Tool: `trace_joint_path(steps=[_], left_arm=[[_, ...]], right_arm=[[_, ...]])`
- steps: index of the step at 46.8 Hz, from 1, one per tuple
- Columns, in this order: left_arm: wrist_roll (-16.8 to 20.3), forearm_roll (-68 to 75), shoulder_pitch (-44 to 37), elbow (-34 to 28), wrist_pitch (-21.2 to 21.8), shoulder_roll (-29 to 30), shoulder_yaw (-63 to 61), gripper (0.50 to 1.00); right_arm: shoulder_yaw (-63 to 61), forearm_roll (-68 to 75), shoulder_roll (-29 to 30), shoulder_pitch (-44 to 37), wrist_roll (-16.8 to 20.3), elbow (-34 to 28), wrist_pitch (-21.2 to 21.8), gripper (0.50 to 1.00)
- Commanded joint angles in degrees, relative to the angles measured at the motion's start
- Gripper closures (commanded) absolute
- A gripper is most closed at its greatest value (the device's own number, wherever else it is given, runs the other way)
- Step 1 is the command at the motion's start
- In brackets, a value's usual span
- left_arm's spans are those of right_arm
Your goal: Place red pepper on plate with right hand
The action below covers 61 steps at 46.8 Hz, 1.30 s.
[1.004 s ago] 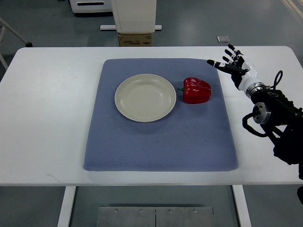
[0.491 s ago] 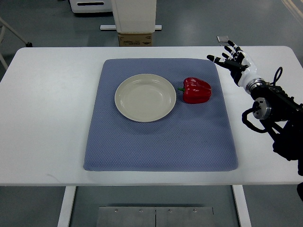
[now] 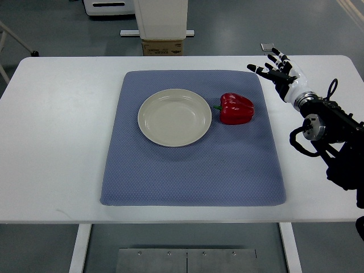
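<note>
A red pepper (image 3: 236,108) with a short green stem lies on the blue mat (image 3: 193,170), just right of an empty cream plate (image 3: 174,117). The stem points at the plate's rim. My right hand (image 3: 275,70) hovers over the white table at the mat's far right corner, fingers spread and holding nothing. It sits to the upper right of the pepper, well apart from it. Its arm comes in from the right edge. My left arm is out of sight.
The white table (image 3: 57,142) has bare surface on both sides of the mat. A small grey object (image 3: 268,47) lies at the far edge behind my right hand. A cardboard box (image 3: 162,46) and a white column stand beyond the table.
My right hand has drifted a little up and toward the far table edge, staying spread. The pepper and plate have not moved.
</note>
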<state>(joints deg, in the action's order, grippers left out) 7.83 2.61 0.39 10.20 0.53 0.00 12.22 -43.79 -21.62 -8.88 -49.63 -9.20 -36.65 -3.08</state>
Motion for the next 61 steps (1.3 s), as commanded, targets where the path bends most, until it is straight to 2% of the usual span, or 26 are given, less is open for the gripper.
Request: trace_joint_path(steps=[1,5,15,38,45,52,61], left_arm=[[0.0,0.03,-0.03,0.0,-0.01,0.0,0.0,0.5],[0.0,0.03,0.05,0.0,-0.01,0.0,0.0,0.5],[0.0,0.03,-0.03,0.0,-0.01,0.0,0.0,0.5],[0.0,0.03,-0.03,0.0,-0.01,0.0,0.0,0.5],[0.0,-0.06,0.05,0.0,-0.01,0.0,0.0,0.5],[0.0,0.03,0.05,0.0,-0.01,0.0,0.0,0.5],[0.08,0.03,0.05,0.0,-0.01,0.0,0.0,0.5]], right_arm=[[-0.07,0.0,0.0,-0.03,-0.02,-0.09,0.0,0.5],[-0.16,0.0,0.0,-0.11,-0.37,-0.09,0.0,0.5],[-0.25,0.0,0.0,0.06,-3.89,0.0,0.0,0.5],[0.9,-0.53,-0.53,0.15,-4.16,-0.53,0.97,0.5],[5.55,-0.79,-2.19,-0.99,-4.24,-0.61,3.87,0.5],[11.09,-0.97,-3.78,-3.71,-4.51,-0.79,4.05,0.5],[17.76,-4.57,-5.62,-6.97,-6.61,-2.54,6.33,0.5]])
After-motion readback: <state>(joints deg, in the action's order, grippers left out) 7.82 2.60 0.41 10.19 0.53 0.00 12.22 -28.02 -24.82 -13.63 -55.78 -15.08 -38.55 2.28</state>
